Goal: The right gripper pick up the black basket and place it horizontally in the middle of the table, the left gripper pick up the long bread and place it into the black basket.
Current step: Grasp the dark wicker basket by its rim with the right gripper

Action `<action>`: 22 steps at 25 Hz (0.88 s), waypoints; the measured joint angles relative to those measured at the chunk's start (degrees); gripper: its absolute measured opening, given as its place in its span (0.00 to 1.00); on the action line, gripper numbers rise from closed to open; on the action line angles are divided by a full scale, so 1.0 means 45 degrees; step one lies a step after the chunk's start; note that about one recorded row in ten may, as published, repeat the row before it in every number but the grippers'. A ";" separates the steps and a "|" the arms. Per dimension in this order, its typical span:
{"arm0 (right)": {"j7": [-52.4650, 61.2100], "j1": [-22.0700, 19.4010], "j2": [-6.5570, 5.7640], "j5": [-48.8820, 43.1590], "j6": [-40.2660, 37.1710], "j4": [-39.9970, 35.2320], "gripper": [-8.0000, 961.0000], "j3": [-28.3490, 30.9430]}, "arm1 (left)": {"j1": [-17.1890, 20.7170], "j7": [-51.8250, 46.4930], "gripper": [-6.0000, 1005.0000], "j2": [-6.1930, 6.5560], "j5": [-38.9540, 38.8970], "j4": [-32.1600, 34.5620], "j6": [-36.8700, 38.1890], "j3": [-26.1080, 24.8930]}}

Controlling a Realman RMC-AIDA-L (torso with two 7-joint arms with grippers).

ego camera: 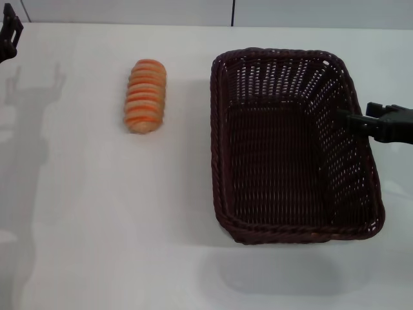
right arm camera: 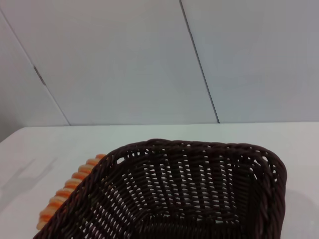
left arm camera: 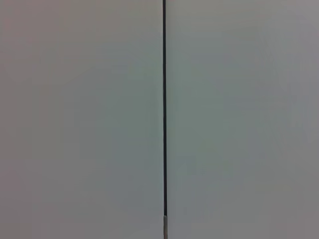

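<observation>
Right gripper (ego camera: 348,121) open at woven black basket (ego camera: 284,194) rim; striped oblong long bread (ego camera: 146,95) apart; left gripper (ego camera: 9,35) unclear.

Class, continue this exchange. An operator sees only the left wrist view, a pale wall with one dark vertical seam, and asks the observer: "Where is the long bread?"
Observer: The long bread lies on the table, left of the black basket and apart from it.
Operator: Is anything in the basket?
Observer: No, it is empty.
Operator: Where are the grippers?
Observer: The right gripper is at the basket's right wall; the left gripper is at the table's far left edge, away from the bread.
</observation>
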 joint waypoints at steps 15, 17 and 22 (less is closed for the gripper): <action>-0.0053 0.0317 -0.0014 -0.0010 0.0135 0.0684 0.87 0.0031 | -0.0012 -0.0022 0.81 0.0000 0.0059 -0.0011 0.0000 0.0000; -0.0055 0.0342 -0.0006 -0.0006 0.0107 0.0684 0.87 0.0012 | -0.0013 -0.0024 0.81 0.0001 0.0063 -0.0020 0.0000 0.0000; -0.0058 0.0539 0.0000 -0.0011 0.0063 0.0869 0.87 -0.0059 | 0.0010 -0.0030 0.82 0.0000 0.0070 -0.0108 0.0000 0.0015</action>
